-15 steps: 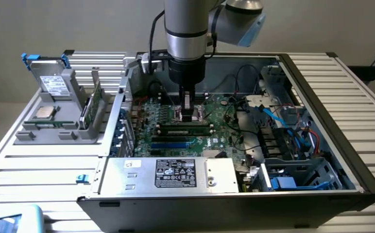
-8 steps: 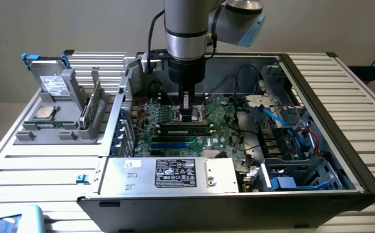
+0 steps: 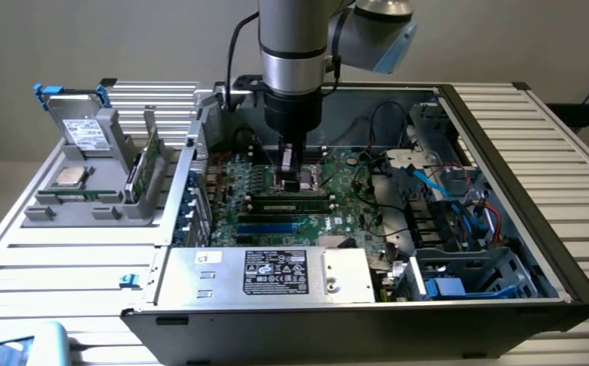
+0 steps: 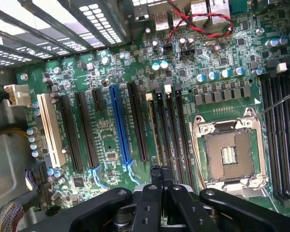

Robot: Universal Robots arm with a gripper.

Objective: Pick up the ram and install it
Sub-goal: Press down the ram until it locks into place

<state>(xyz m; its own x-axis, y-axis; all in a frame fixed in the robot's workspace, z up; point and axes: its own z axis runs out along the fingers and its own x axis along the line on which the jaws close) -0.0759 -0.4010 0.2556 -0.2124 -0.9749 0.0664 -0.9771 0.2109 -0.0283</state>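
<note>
The gripper [image 3: 288, 166] hangs low inside the open computer case [image 3: 498, 152], just above the motherboard [image 4: 111, 87] near the CPU socket [image 4: 229, 154]. Its fingers [image 4: 155, 174] are pressed together with nothing between them. The ram [image 3: 144, 169] stands upright in the grey holder [image 3: 91, 210] outside the case, by the table's [image 3: 50, 267] far corner on the exterior view's left.

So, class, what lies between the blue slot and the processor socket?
Wrist view: long black slots separate blue slot from processor socket.

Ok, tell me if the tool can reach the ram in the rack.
Probably: the ram stands outside the case, open above, though the tool sits low inside, over the motherboard.
</note>
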